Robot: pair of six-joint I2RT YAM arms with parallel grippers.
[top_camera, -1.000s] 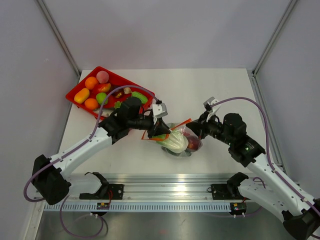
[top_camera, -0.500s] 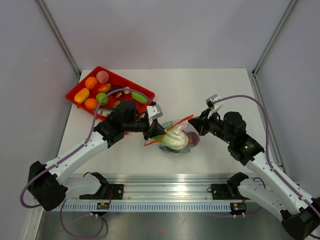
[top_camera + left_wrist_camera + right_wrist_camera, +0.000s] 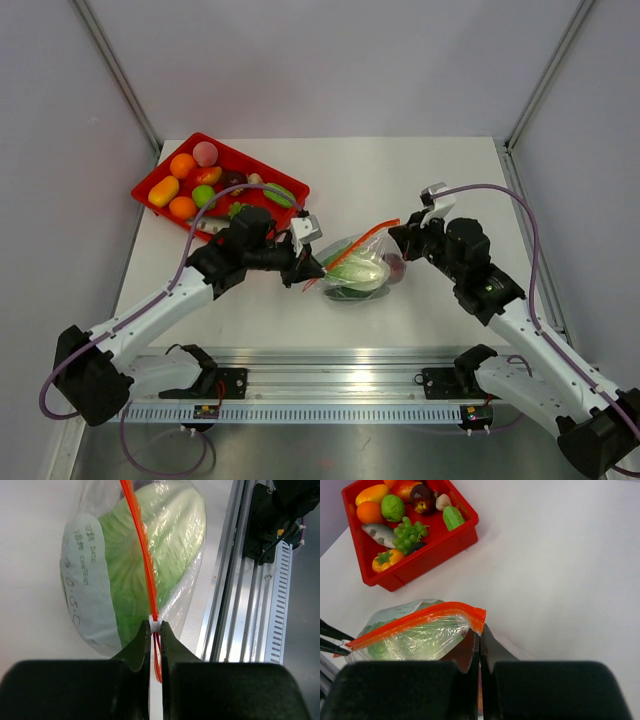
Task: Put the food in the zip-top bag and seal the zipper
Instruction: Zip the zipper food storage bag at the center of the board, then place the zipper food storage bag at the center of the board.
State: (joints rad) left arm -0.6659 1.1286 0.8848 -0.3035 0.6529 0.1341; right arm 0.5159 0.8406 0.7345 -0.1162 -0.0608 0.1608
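The zip-top bag lies mid-table, holding a green-white cabbage and a dark red food piece. Its orange zipper is stretched between both grippers. My left gripper is shut on the zipper at its white slider, at the left end. My right gripper is shut on the bag's corner at the right end of the zipper; in its wrist view my right gripper pinches just under the strip. More food sits in the red tray.
The red tray at the back left holds several toy fruits and vegetables, among them grapes and a fish. An aluminium rail runs along the table's near edge, well in front of the bag.
The left gripper has drawn back to the left along the zipper and the right gripper has moved up and to the right. The strip now runs taut between them and the bag has shifted.
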